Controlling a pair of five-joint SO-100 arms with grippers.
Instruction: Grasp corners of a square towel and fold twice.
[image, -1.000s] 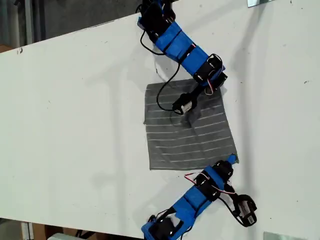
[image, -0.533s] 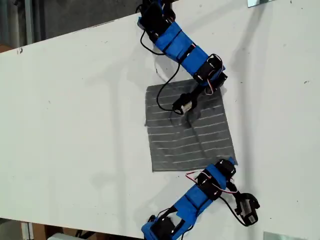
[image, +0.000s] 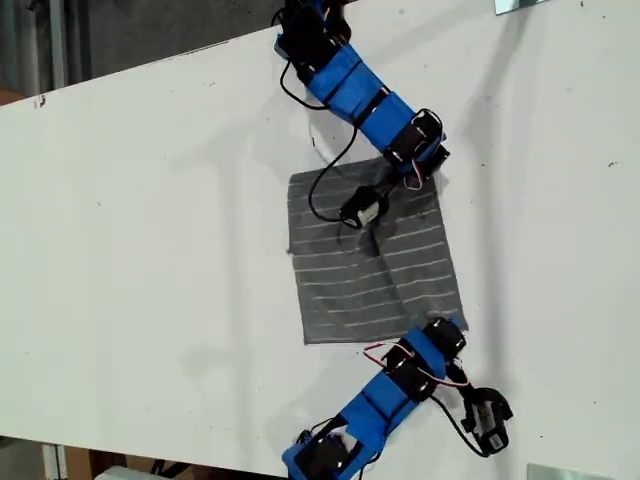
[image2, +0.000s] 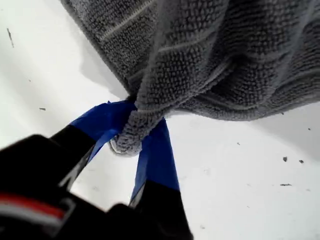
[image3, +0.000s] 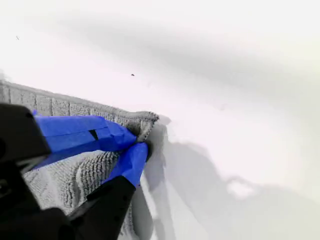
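The dark grey striped towel lies mostly flat on the white table. In the first wrist view my first gripper is shut on a bunched corner, and the cloth rises from it in folds. My second gripper is shut on another corner, which lies low on the table. In the exterior view one blue arm meets the towel's upper right corner and another arm meets its lower right corner. The upper arm is my right one and the lower arm is my left one.
A black cable and a small white-and-black module hang over the towel's upper part. Another such module sits beside the lower arm. The table's far edge runs along the exterior view's upper left.
The towel's right edge has been drawn toward the exterior view's left, most at its lower right corner. Both arms have shifted slightly that way and now hold their corners.
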